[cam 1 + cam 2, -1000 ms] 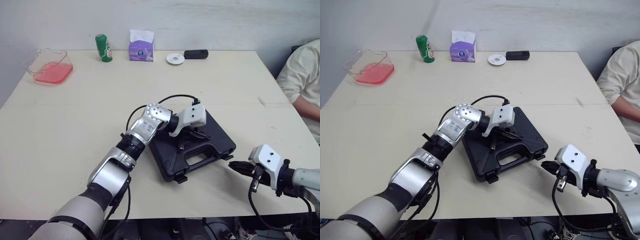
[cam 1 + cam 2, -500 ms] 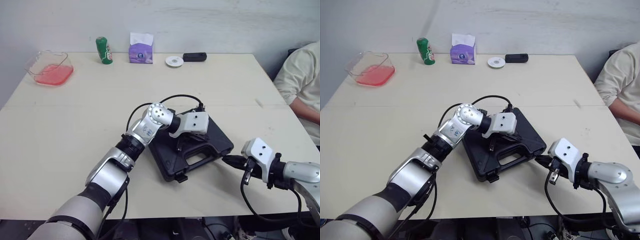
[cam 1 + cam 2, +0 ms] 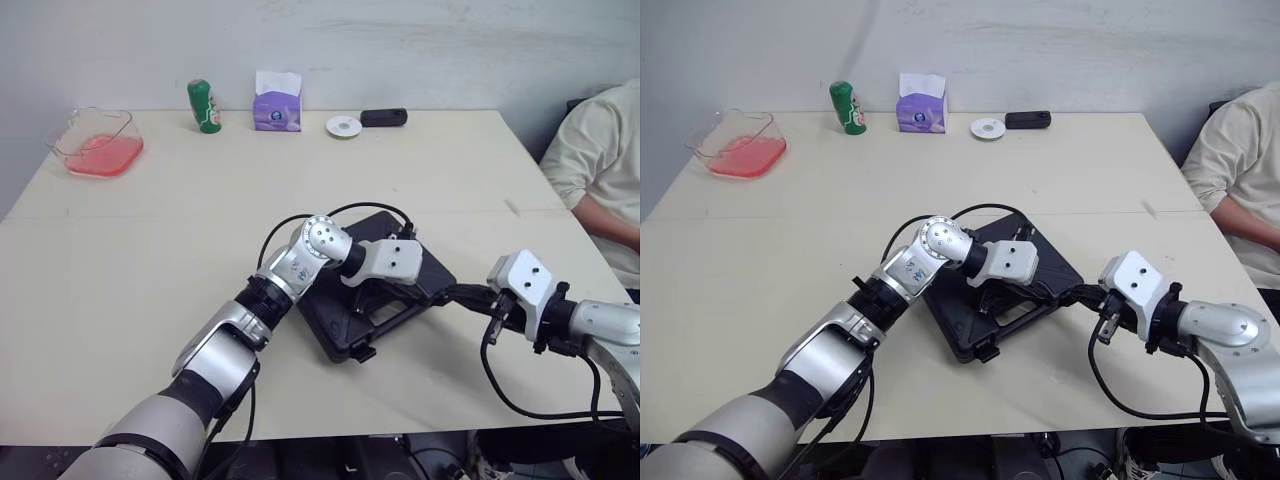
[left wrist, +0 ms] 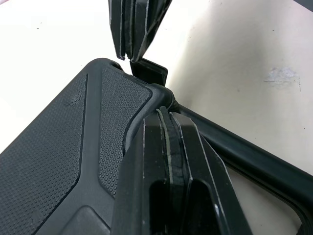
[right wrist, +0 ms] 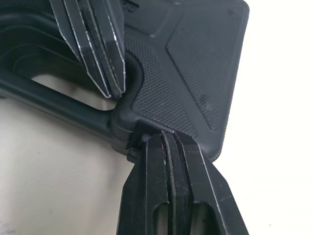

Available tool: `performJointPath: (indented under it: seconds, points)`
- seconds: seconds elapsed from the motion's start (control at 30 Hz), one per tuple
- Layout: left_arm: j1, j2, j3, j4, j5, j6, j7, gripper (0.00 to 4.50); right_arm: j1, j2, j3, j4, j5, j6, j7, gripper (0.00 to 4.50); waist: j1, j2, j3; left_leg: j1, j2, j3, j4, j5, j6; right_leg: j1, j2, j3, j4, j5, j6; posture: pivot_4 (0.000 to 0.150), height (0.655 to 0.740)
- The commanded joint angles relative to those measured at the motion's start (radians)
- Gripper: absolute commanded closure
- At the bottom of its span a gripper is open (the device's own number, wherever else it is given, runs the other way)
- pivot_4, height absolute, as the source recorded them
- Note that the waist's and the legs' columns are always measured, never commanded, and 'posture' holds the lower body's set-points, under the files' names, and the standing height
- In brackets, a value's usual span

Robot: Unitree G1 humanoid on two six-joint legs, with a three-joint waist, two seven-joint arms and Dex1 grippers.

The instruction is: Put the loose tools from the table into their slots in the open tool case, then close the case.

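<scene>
Your head pair looks forward and down from over the near edge of the table (image 3: 150,250), mid-range, with most of the top in frame. Both eyes share one scene, offset slightly sideways. Your left wrist view runs along the left gripper (image 4: 164,105), very close on the tool case (image 4: 63,161), facing the right gripper (image 4: 134,29). Your right wrist view faces back the opposite way, equally close. Both wrist views seem to share the same handle-side corner, though that's hard to confirm this tight.
</scene>
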Motion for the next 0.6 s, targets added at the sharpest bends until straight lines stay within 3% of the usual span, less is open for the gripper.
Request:
performJointPath:
  seconds: [0.03,0.17,0.3,0.4,0.6]
  points:
    - [-0.002,0.006,0.05,0.079,-0.016,0.099,0.024,4.45,0.02,-0.02,-0.052,-0.042,0.028,0.014,0.015,4.5,0.001,0.0,0.0,0.0,0.0,0.0,0.001,0.0,0.001,0.0,0.0,0.0,0.0,0.0,0.001,0.15,0.7244]
    - [-0.035,-0.012,0.159,0.033,-0.15,0.21,-0.032,4.45,0.065,-0.032,-0.119,-0.096,0.102,0.066,0.045,4.5,-0.003,0.001,0.001,-0.001,-0.001,0.0,0.002,-0.001,0.001,-0.003,0.0,0.0,0.0,0.001,0.002,0.15,0.7244]
    - [-0.097,-0.033,0.237,0.055,-0.202,0.272,0.014,4.45,0.137,-0.047,-0.149,-0.121,0.124,0.092,0.077,4.5,0.002,0.003,0.002,-0.006,0.0,-0.001,0.001,-0.001,0.001,-0.01,0.0,0.0,0.001,0.001,0.002,0.15,0.7244]
    - [-0.128,-0.043,0.212,0.129,-0.141,0.192,0.07,4.45,0.136,-0.039,-0.095,-0.082,0.067,0.075,0.037,4.5,0.007,0.003,0.002,-0.015,-0.001,-0.002,0.003,0.0,0.001,-0.018,0.0,-0.001,0.002,0.001,0.002,0.15,0.7244]
    - [-0.108,-0.057,0.089,0.211,-0.019,0.047,0.064,4.45,0.056,-0.01,-0.008,-0.024,0.025,0.061,-0.007,4.5,0.006,0.003,0.003,-0.018,-0.003,0.0,0.003,-0.001,0.002,-0.021,-0.001,0.001,-0.001,0.002,0.005,0.15,0.7244]
